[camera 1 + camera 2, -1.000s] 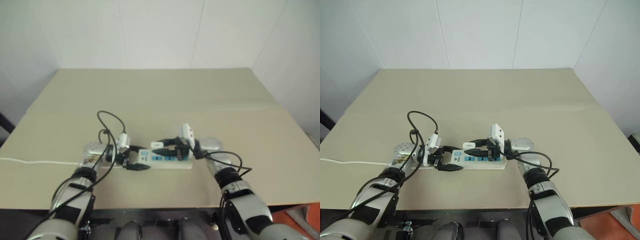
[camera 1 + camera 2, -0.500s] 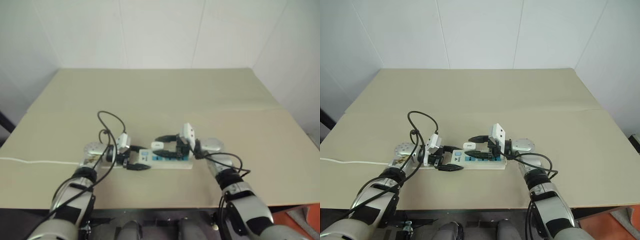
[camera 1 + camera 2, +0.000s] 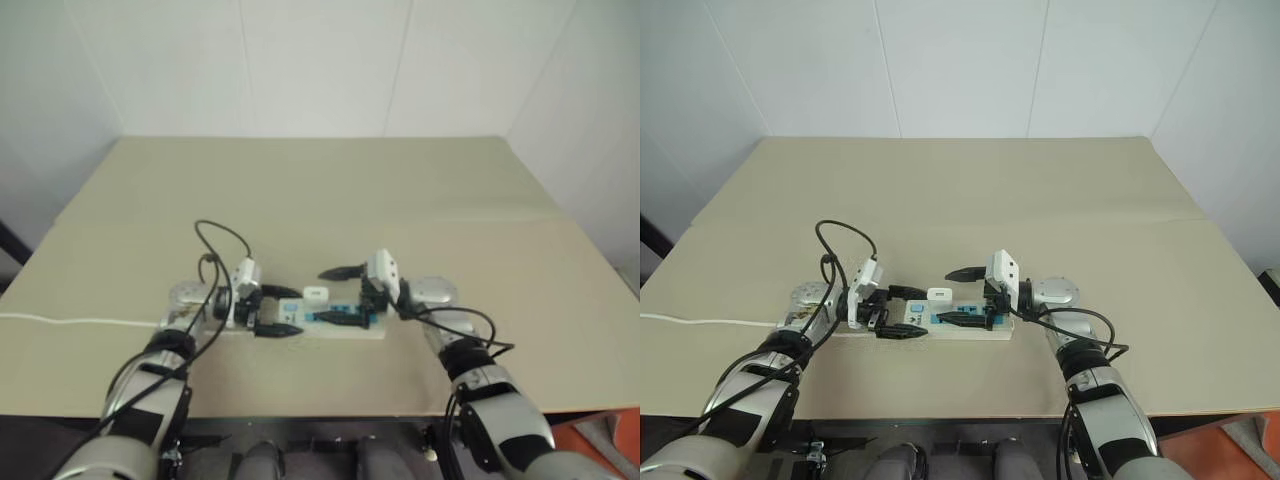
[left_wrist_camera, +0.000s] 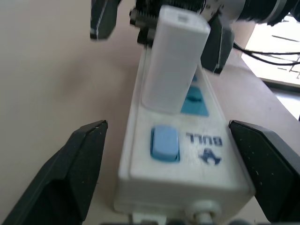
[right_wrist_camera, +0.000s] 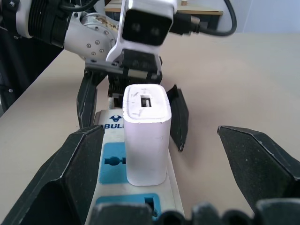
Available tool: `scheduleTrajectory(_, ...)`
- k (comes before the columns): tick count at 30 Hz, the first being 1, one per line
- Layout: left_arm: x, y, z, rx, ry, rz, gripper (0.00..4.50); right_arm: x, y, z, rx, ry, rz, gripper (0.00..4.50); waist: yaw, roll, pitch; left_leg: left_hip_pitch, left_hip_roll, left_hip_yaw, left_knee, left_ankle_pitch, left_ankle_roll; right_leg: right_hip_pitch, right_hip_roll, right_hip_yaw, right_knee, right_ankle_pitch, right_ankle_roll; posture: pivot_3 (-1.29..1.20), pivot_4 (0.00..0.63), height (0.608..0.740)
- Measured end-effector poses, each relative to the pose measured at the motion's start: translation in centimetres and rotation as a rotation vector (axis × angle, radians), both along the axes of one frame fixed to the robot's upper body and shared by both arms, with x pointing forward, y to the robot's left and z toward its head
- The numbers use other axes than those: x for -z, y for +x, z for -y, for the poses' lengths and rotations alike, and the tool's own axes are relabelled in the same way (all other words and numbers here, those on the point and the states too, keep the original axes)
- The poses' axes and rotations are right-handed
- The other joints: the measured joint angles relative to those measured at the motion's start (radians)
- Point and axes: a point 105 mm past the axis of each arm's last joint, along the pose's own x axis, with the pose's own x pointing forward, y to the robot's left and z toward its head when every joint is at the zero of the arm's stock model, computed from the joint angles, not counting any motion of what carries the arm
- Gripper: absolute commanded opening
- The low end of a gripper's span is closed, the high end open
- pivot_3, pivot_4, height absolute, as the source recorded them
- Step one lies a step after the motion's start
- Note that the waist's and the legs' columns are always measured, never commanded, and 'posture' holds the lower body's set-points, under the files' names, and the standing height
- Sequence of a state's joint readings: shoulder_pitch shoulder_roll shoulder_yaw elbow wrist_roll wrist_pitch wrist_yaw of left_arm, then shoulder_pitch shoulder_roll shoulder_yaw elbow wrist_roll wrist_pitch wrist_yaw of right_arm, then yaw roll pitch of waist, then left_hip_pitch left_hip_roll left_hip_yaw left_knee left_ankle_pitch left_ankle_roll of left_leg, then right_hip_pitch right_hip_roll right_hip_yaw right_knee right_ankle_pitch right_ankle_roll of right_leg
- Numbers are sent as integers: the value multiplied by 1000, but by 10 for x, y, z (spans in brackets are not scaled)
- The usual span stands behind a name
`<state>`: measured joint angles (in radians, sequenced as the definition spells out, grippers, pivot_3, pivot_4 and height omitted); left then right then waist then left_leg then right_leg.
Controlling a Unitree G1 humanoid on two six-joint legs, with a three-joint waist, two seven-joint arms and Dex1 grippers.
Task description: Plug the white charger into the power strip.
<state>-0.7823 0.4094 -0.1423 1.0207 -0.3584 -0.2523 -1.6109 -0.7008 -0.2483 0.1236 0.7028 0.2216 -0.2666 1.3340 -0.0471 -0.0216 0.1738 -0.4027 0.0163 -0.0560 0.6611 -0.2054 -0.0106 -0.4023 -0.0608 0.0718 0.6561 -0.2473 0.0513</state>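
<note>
White charger (image 5: 145, 136): small rounded block, standing upright in socket of power strip (image 4: 187, 154), USB port on its top face. Strip: long white bar, blue socket faces, blue switch at one end by printed logo, lying flat on tan table (image 3: 1040, 200) near my edge, thin white cord trailing off to my left.

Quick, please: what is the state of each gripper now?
Left gripper: open, holding nothing, at the switch end of the power strip.
Right gripper: open, holding nothing; the white charger stands free.
</note>
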Motion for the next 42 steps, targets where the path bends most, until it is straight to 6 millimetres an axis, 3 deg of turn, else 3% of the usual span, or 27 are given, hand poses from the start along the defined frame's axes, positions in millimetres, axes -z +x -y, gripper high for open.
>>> scheduleTrajectory(3,-16,1,-4,3,-28,59,4455,-1,0,1,-1,-2,2,4500,0,0,0,0,0,0,0,0,0,0,0,0,0,0,0,0,150,740)
scheduleTrajectory(5,-32,-3,-17,2,-39,95,4455,-3,-1,7,-3,-10,3,4500,-5,0,1,-2,1,0,0,0,0,-2,0,1,0,1,-2,0,150,740)
scheduleTrajectory(8,-64,-17,-50,-11,-25,122,4455,-13,2,48,46,-59,-11,4500,-9,3,7,-3,0,0,-1,0,0,-3,0,1,-1,3,-5,0,150,740)
scheduleTrajectory(10,-78,-27,-64,-14,-11,130,4455,-35,2,75,72,-72,29,4500,-6,6,11,-3,1,0,-1,0,0,-3,0,0,-1,2,-4,0,150,740)
scheduleTrajectory(13,-83,-41,-78,-19,41,127,4455,-67,-7,108,89,-150,109,4500,0,7,13,-3,1,1,-3,0,0,-4,0,0,-2,-1,-2,0,150,740)
scheduleTrajectory(17,-80,-51,-98,-74,106,82,4455,-88,-25,146,122,-286,171,4500,3,6,14,-2,2,1,-4,0,0,-4,0,-1,-2,-4,-4,0,150,740)
scheduleTrajectory(21,-81,-56,-101,-102,112,102,4455,-91,-38,159,142,-387,130,4500,3,6,15,-2,2,2,-4,0,0,-4,0,-1,-2,-4,-4,0,150,740)
scheduleTrajectory(32,-73,-61,-93,-88,75,62,4455,-85,-55,175,209,-451,12,4500,4,5,15,-3,2,3,-4,0,0,-5,0,0,-3,-4,-4,0,150,740)
scheduleTrajectory(39,-70,-53,-86,-88,29,57,4455,-80,-69,194,253,-574,-65,4500,5,6,16,-4,3,3,-4,0,0,-4,0,0,-6,-4,-4,0,150,740)
scheduleTrajectory(42,-67,-45,-82,-114,10,50,4455,-84,-65,195,298,-547,-39,4500,3,5,17,-4,2,4,-3,0,0,-4,0,0,-7,-3,-2,0,150,740)
